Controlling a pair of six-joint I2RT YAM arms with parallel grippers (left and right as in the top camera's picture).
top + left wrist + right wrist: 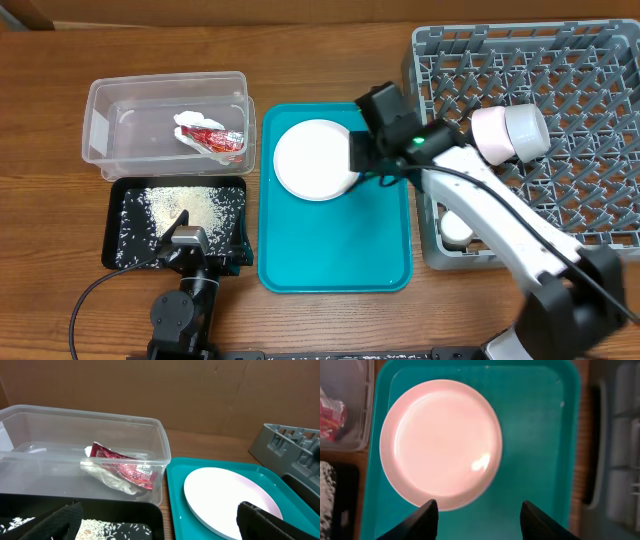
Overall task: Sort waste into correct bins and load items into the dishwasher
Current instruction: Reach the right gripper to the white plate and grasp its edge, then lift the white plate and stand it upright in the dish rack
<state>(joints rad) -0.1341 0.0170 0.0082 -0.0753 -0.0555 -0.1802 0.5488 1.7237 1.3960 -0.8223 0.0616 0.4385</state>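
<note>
The right claw (477, 512) hangs with its fingers spread apart over one edge of the white plate (441, 442), which lies flat on the teal tray (535, 460). The left claw (159, 520), its fingers also wide apart, sits well above the black tray (112, 225) strewn with rice (180, 208). The red-and-white wrapper (212, 137) lies in the clear tub (165, 85), and two bowls (522, 130) rest in the grey rack (590, 90).
</note>
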